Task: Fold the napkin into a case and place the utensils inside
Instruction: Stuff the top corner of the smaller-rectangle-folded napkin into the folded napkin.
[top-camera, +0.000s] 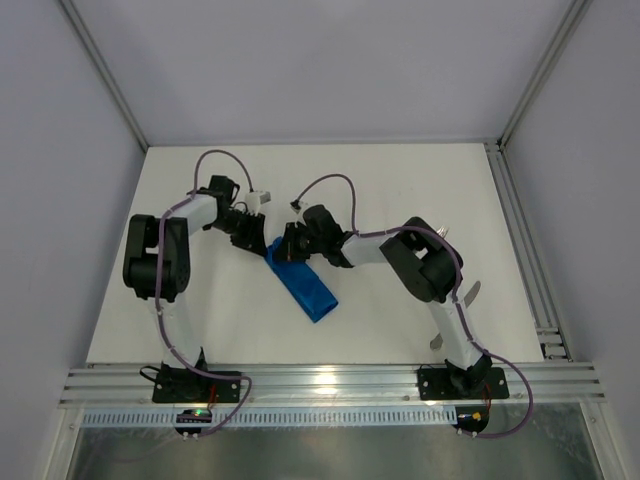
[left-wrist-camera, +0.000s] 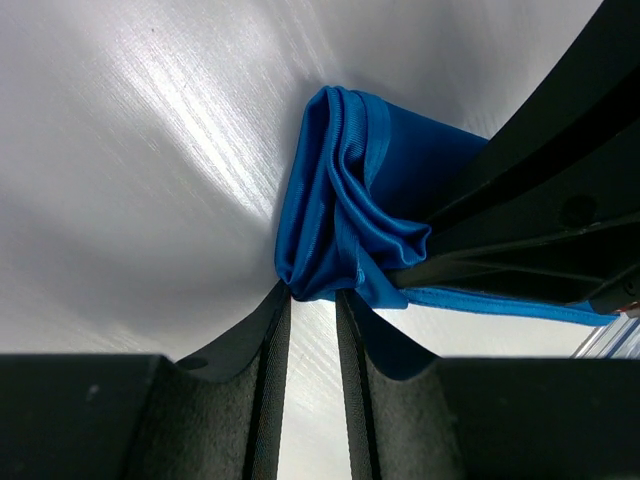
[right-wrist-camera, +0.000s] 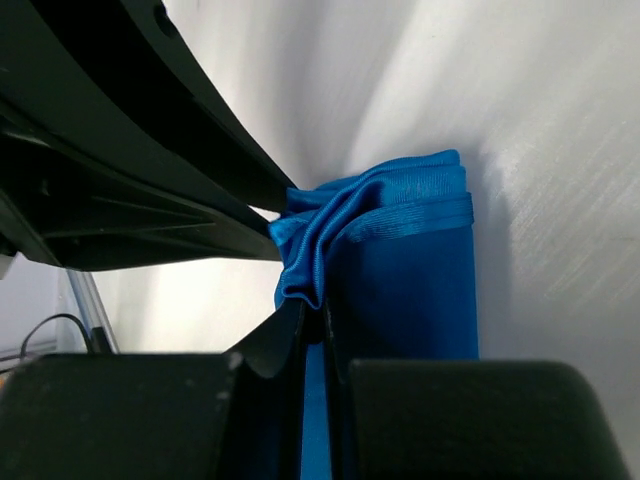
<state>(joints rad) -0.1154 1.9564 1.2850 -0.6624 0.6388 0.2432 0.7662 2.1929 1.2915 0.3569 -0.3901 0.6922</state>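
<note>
The bright blue napkin (top-camera: 305, 288) lies on the white table as a narrow folded strip running from the centre toward the near right. Its far end is bunched up between both grippers. My left gripper (top-camera: 260, 238) has its fingertips (left-wrist-camera: 315, 295) closed to a narrow gap on the bunched corner of the napkin (left-wrist-camera: 340, 190). My right gripper (top-camera: 288, 247) is shut (right-wrist-camera: 315, 305) on a fold of the napkin (right-wrist-camera: 410, 260) at the same end. Silver utensil pieces (top-camera: 441, 233) (top-camera: 470, 293) show beside the right arm, partly hidden by it.
A metal rail (top-camera: 520, 250) runs along the table's right side and another (top-camera: 330, 380) along the near edge by the arm bases. Grey walls enclose the left, back and right.
</note>
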